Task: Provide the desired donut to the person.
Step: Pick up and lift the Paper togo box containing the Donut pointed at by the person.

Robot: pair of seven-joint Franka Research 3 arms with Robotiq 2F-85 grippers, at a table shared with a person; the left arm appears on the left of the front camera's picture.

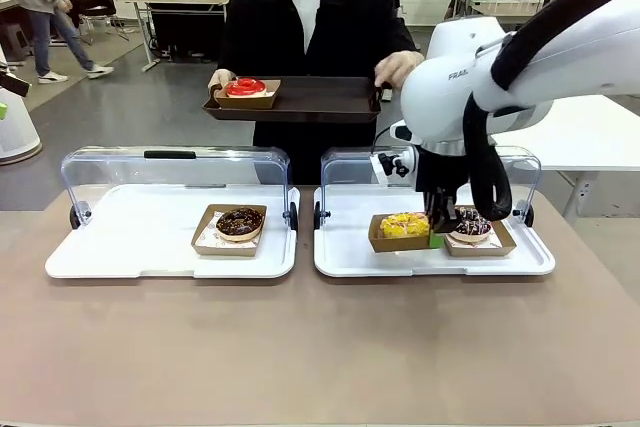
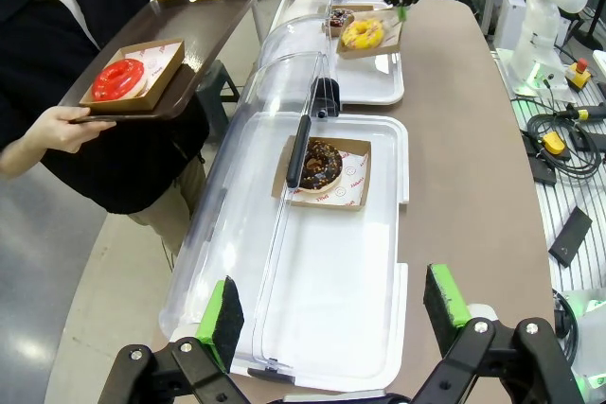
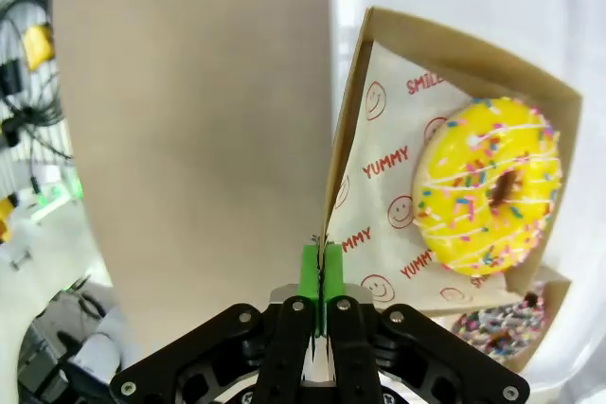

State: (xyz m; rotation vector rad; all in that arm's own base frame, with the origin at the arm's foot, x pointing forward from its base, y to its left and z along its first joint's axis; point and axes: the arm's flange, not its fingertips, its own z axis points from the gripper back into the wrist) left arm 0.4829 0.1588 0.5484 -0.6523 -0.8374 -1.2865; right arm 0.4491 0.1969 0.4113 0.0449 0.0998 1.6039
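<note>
Right pincer [image 3: 322, 276], we find, is clamped on the rim of the carton [image 3: 454, 44] under the yellow donut [image 3: 488, 186]; the person [image 1: 310, 27] holds a brown tray [image 1: 320, 97] beyond it, slightly leftward.

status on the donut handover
Right gripper shut on yellow donut box edge. Left gripper open. Case lid up; person holds tray out.

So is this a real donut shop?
Probably a robot lab playing donut shop: donuts sit on white trays with clear lids, the person holds a brown tray, but cables lie beside the table and the right gripper pinches the yellow donut's box.
</note>
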